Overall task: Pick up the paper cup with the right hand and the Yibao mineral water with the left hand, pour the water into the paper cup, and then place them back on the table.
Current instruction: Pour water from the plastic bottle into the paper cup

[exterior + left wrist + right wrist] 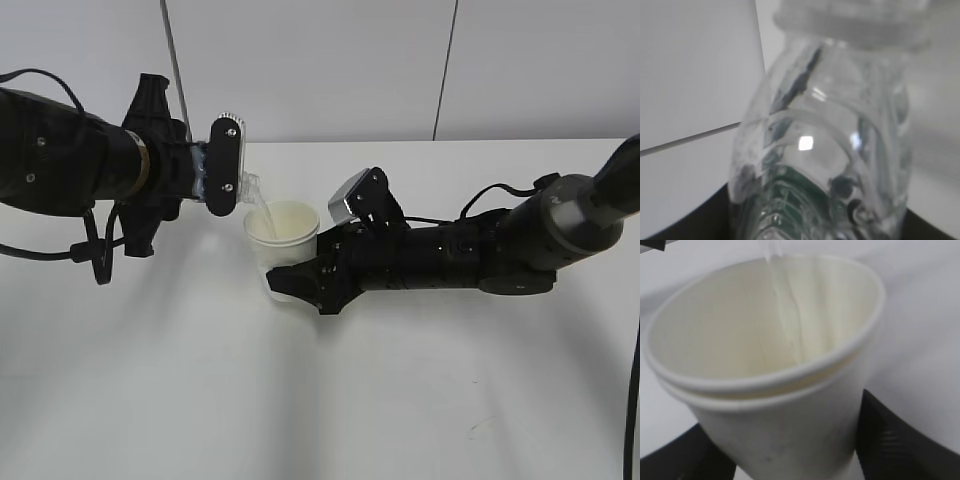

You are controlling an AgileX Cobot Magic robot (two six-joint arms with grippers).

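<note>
**Pour under way: water running from bottle into held cup**

Nearest the camera, the right hand [300,280] has its fingers [285,272] closed around the lower wall of the paper cup [282,232], one on each side; the right wrist view shows dark pads flanking the cup's base. The cup stands upright between them, mouth up, long axis vertical, its base at or just above the bench [320,400] (contact cannot be told).

Just beyond and above the cup's far-left rim, the left hand [222,165] grips the Yibao mineral water [250,188] between its fingers, which hold the labelled body. The bottle lies tipped past level, long axis running left to right, open neck aimed down toward the cup. A thin stream [787,310] falls from the neck onto the cup's inner wall.

The step in hand, as I judge it, is the pouring itself. What comes next calls for rolling the bottle back upright before any sideways travel, keeping the cup level, then setting each down on the bench well apart and only then widening the fingers.
</note>
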